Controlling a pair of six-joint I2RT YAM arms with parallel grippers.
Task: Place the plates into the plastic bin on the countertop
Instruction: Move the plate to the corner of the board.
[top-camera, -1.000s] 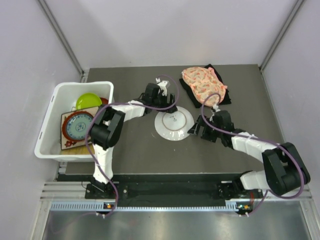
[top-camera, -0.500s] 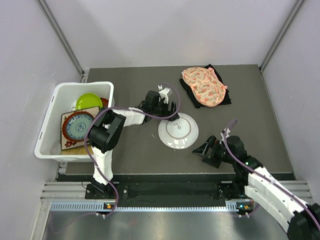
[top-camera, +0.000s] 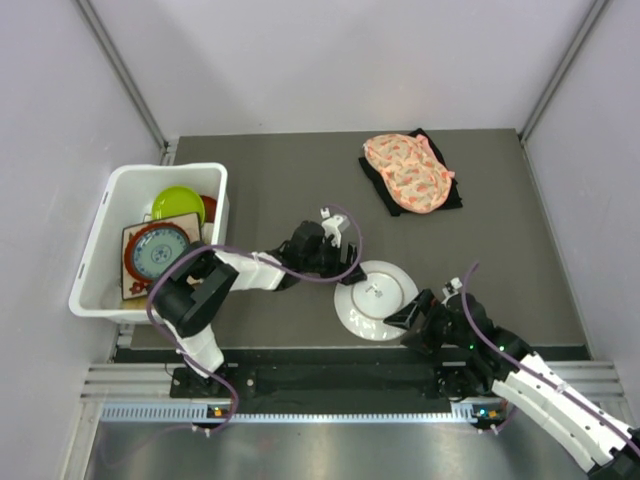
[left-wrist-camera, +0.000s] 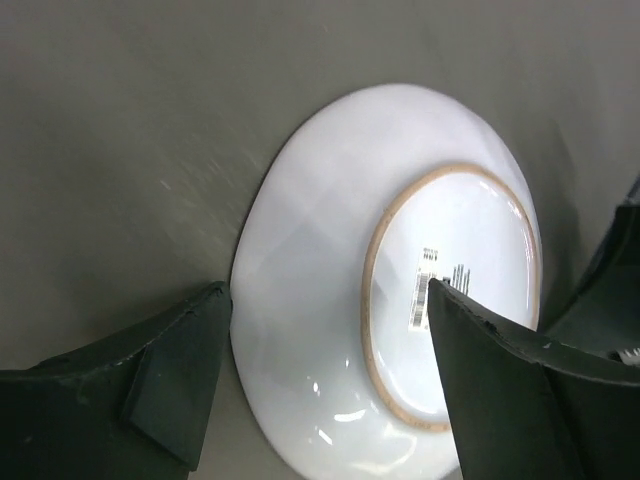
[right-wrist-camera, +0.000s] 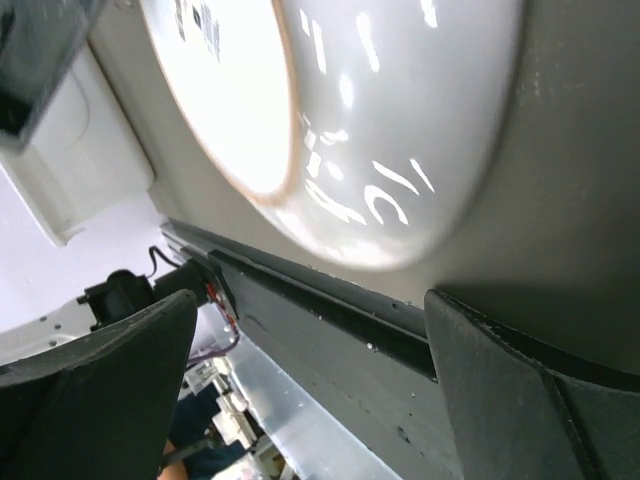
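While the upturned round white plate (top-camera: 376, 300) is lying on the dark grey table (top-camera: 280, 190), left fingers (left-wrist-camera: 170, 370) and right fingers (right-wrist-camera: 520, 390) are gaping wide beside it, gripping nothing.

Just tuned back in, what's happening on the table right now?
Both arms are working on one white plate, which lies upside down on the countertop near the front edge, foot ring and label showing. The left gripper is open at the plate's far-left rim. The right gripper, also open, sits at its near-right rim. Neither has it clamped. The plastic bin at the left already holds several plates, including a lime plate and a floral square plate.
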